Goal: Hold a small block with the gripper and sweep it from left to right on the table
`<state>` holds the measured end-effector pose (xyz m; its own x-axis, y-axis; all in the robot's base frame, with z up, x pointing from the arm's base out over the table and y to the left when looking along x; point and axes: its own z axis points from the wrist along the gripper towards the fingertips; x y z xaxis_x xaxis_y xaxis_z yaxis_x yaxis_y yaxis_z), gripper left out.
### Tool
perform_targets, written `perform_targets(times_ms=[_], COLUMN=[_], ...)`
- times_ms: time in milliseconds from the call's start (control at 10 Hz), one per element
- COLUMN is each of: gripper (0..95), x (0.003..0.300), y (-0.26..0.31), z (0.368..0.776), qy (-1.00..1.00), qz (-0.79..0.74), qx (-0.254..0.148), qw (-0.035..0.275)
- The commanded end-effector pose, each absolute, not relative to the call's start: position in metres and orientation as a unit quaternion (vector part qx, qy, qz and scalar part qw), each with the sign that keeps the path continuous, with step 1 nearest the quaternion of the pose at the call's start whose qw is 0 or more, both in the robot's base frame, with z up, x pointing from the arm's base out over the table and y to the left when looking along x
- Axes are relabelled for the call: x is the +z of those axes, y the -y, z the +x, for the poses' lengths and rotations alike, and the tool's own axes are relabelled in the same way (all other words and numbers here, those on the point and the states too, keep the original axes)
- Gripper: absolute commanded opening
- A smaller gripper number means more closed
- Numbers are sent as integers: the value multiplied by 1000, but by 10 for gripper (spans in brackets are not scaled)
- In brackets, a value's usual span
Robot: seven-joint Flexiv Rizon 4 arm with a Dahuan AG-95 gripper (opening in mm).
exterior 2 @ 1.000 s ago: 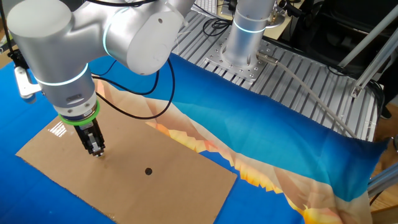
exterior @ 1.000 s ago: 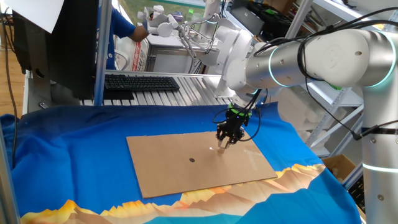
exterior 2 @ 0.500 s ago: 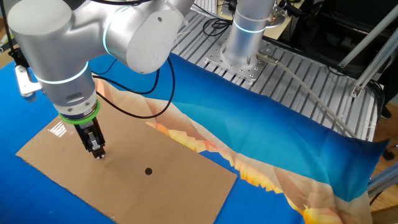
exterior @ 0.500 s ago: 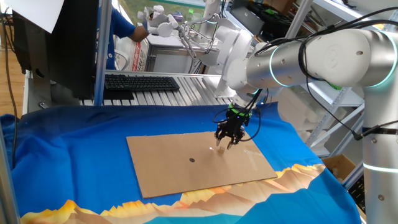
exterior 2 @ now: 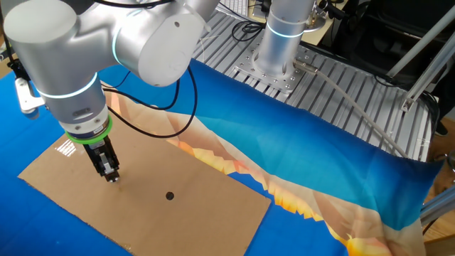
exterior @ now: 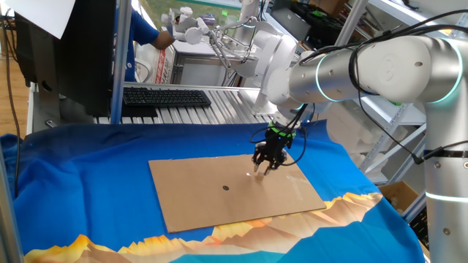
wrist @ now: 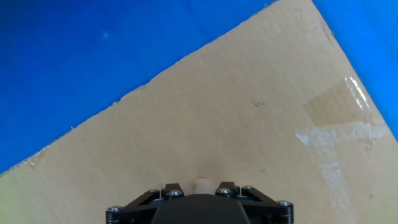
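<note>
so the gripper point(exterior: 265, 167) points straight down over the cardboard sheet point(exterior: 234, 191) on the table point(exterior: 80, 183). from one fixed view you get the black fingers splayed a bit with something pale at their tips, but too small to read. the other fixed view shows the gripper point(exterior 2: 110, 174) from the far side, tips right at the cardboard, and the block's hidden there. that view also shows the small dark dot point(exterior 2: 169, 195) well apart from the fingers. the hand view is the useful one: the small block point(wrist: 201, 184) sits between the finger bases on the cardboard. honestly can't tell if it's pinched or let go.
</note>
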<state>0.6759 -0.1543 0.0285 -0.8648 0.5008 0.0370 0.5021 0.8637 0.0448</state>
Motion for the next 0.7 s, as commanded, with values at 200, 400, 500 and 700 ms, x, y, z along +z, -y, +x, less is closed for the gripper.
perform_targets(times_ms=[200,400,500,700], gripper=[190,190,380,380], x=[29,29,29,28], y=[154,154,154,154], z=[676,676,676,676], qy=[965,965,965,964], qz=[-261,-262,-262,-265], qx=[-25,-25,-25,-26], qw=[11,8,7,6])
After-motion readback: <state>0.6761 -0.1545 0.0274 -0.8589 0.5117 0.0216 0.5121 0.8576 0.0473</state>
